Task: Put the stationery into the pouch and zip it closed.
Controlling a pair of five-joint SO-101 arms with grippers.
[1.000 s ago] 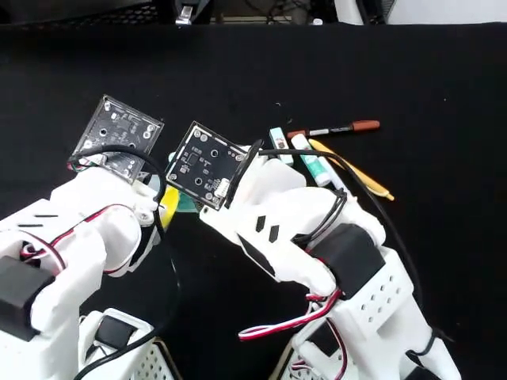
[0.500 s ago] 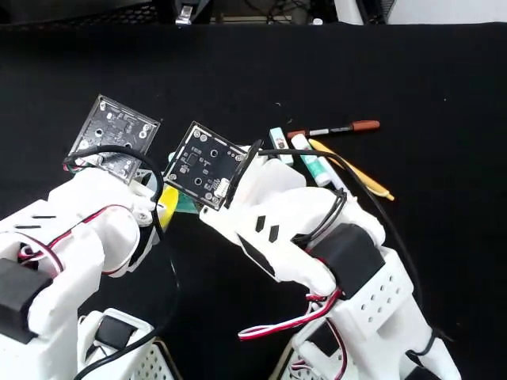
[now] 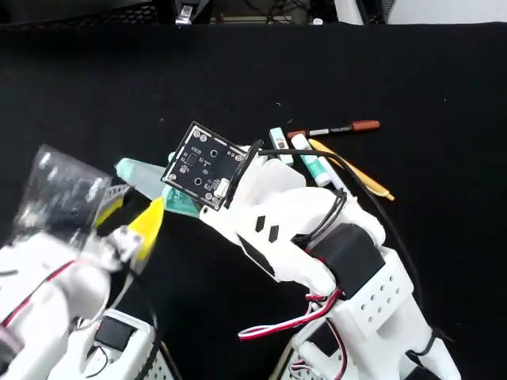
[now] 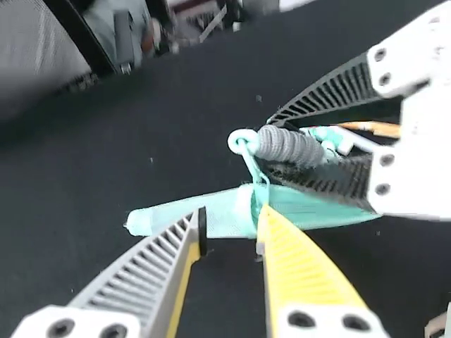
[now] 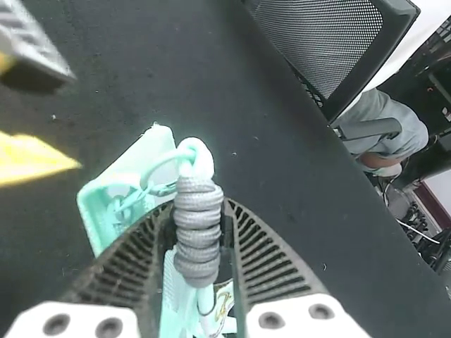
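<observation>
The teal pouch (image 3: 142, 176) hangs above the black table (image 3: 412, 79), its left end showing. My right gripper (image 5: 199, 211) is shut on the grey braided zip pull (image 5: 196, 225) at the pouch's (image 5: 120, 201) top. In the left wrist view the same pull (image 4: 289, 144) sits between the right gripper's dark fingers. My left gripper (image 4: 231, 224) is open, with its grey and yellow fingers just short of the pouch (image 4: 225, 211) and nothing held. In the high view it (image 3: 131, 212) stands below and left of the pouch. Several pens (image 3: 310, 162) lie right of the right arm.
A red-capped marker (image 3: 341, 127) and a yellow pen (image 3: 352, 170) lie beside the teal-and-white pens. The right arm's white body (image 3: 317, 245) covers the table's near middle. Bare black cloth spreads across the far side and the right.
My left arm has pulled back toward the near left, off the pouch, and the pouch's left end now shows. The right arm and the pens have not moved.
</observation>
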